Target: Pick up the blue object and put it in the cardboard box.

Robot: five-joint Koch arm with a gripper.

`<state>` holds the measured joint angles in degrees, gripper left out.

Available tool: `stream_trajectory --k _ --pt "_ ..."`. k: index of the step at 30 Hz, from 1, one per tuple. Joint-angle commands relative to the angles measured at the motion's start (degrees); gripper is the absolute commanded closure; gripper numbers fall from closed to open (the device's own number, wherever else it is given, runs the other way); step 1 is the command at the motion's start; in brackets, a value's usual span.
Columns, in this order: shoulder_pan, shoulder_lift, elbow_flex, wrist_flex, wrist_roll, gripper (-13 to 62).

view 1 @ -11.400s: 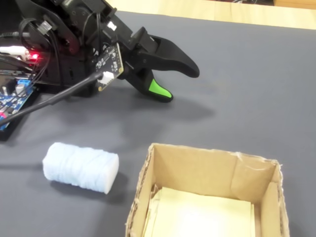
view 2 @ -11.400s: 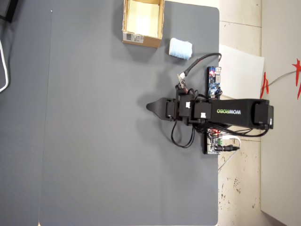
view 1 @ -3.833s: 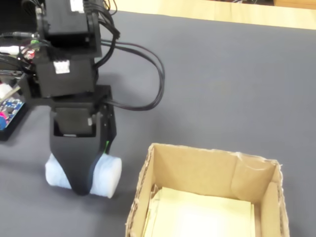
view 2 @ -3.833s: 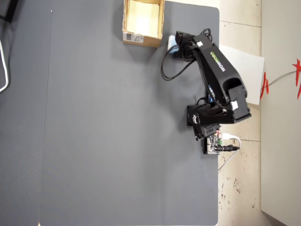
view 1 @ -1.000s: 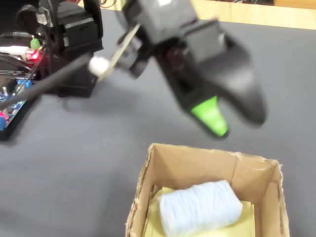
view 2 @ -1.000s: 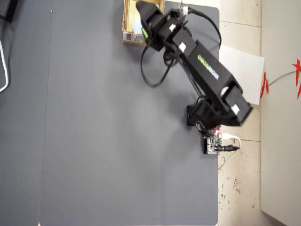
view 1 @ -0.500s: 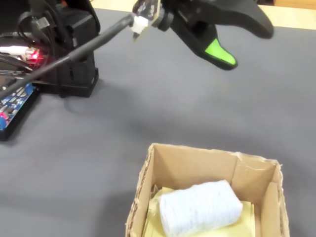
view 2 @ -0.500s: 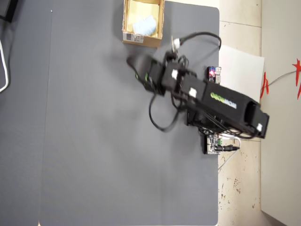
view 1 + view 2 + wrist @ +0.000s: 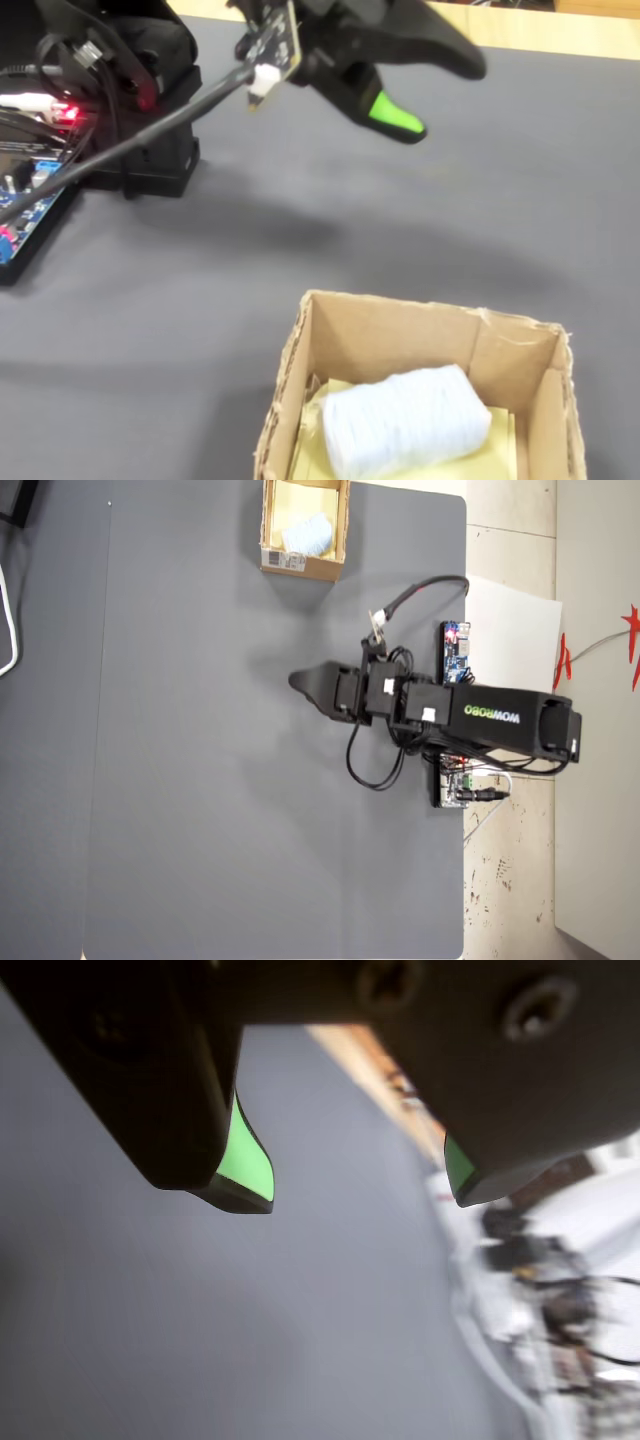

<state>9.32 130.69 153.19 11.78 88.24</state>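
Green-padded black end effector (image 9: 360,1200) hung open and empty above the grey counter (image 9: 200,300). Pale-blue fuzzy lump (image 9: 405,420) lay inside the tan cardboard box (image 9: 400,335); placement looked complete, leaving only retreat.

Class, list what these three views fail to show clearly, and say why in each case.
- Cardboard box: fixed view's bottom edge cuts off its near side.
- Blue object: overhead view, too small for texture.
- Box label: overhead view, print too small to read.
- Clutter at right: wrist view, blurred.
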Motion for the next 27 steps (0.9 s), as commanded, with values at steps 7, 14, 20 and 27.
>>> stream_trajectory --k 7,14,20,27 --pt "-0.5 5.1 4.5 -6.1 3.3 15.7" --pt "-0.7 5.1 14.3 -13.5 6.5 15.7" --pt "-2.0 5.1 22.1 -18.6 6.7 15.7" --pt "-2.0 4.9 25.5 -17.7 6.6 15.7"
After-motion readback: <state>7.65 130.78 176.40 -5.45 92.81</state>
